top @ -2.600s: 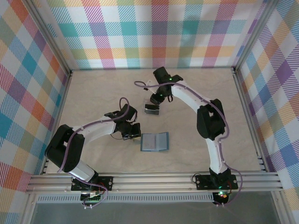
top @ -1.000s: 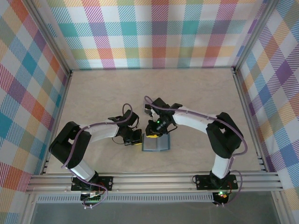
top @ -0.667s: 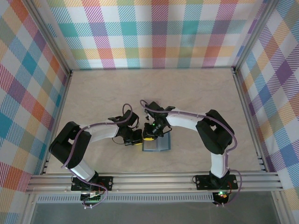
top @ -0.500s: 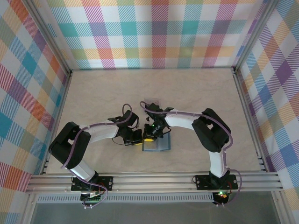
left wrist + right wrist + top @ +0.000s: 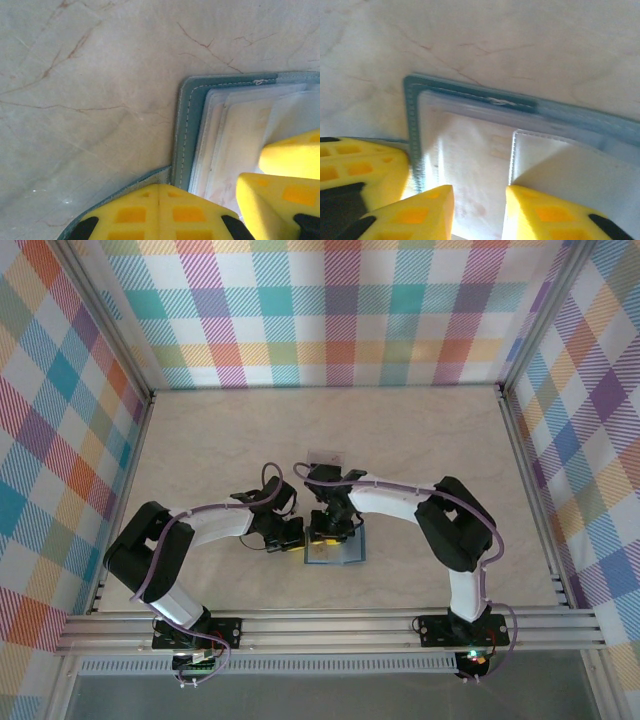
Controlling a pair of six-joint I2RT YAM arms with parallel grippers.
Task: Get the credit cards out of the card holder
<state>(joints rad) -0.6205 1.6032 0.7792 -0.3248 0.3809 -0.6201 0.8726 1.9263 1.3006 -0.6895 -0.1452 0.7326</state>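
Right end effector (image 5: 478, 200) open over holder (image 5: 413, 117); wrist view shows left end effector (image 5: 159, 200) closed.

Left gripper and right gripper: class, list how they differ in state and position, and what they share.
The left gripper is shut; the right gripper has its fingers apart. The left gripper sits at the card holder's outer edge; the right gripper is over its pale inner panel. Both have yellow fingers and are down at the card holder.

Both arms have white links (image 5: 215, 525), black joints (image 5: 455, 530), purple cables (image 5: 264, 473) and yellow pincer fingers (image 5: 150, 212).
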